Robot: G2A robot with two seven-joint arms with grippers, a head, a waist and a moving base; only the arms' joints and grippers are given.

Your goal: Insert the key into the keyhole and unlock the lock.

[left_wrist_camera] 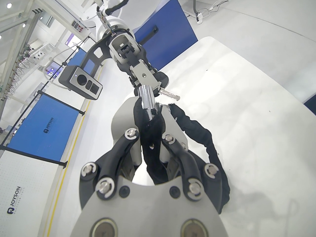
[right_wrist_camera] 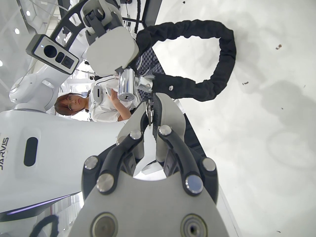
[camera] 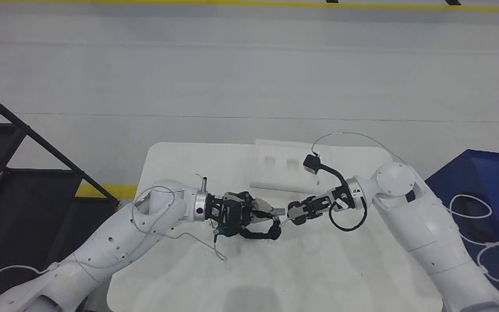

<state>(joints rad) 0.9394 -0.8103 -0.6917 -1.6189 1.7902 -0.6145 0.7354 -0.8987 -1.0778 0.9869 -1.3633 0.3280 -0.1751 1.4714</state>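
1. Done, lock in hand: the left gripper [left_wrist_camera: 148, 118] holds the lock [right_wrist_camera: 126, 85] above the tabletop [left_wrist_camera: 246, 104]. Its jaws are clamped on the lock where the black-sleeved cable [right_wrist_camera: 223, 55] meets the chrome body. The cable curves out to one side in a loop.

2. Done, key in hand: the right gripper [right_wrist_camera: 151, 113] has its jaws pinched together on the head of the key [left_wrist_camera: 169, 95], and the blade sticks out free beyond them.

3. Done, approach: in the top view the two grippers stand nose to nose over the middle of the tabletop, with the key and the chrome end of the lock very near each other.

4. Not done, insertion: in the right wrist view the keyhole [right_wrist_camera: 126, 97] sits in the end face of the lock, dark and empty. In the left wrist view the blade slants past the chrome body just beside it, not into its end.

5. Unclear: I cannot tell whether the blade touches the side of the lock. The two overlap in the views that show them.

6. Left to do, as I judge it:
   - swing the blade round until it lines up with the keyhole
   - push it home
   - turn it until the lock lets go

7. Overall the gripping and bringing together look finished. The fine part, aligning, entering and turning, is all ahead, so I put the task at under halfway.
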